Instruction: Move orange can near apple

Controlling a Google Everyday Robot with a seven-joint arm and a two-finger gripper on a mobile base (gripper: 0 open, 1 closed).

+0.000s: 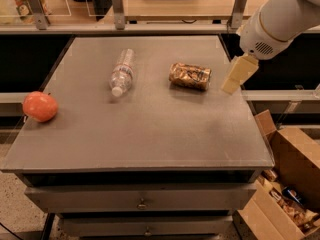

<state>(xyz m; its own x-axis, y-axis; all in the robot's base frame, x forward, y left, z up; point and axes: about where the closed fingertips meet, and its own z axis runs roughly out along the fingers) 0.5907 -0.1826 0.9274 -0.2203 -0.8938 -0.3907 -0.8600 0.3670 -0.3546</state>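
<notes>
The orange can point(190, 76) lies on its side on the grey table point(150, 134), right of the middle toward the back. The apple point(40, 106) sits at the table's left edge, far from the can. My gripper point(238, 75) hangs from the white arm at the upper right, just to the right of the can and above the table's right side, a short gap from the can. It holds nothing that shows.
A clear plastic water bottle point(122, 72) lies on its side left of the can. An open cardboard box point(285, 184) with items stands on the floor at the right. A rail with posts point(117, 6) runs behind the table.
</notes>
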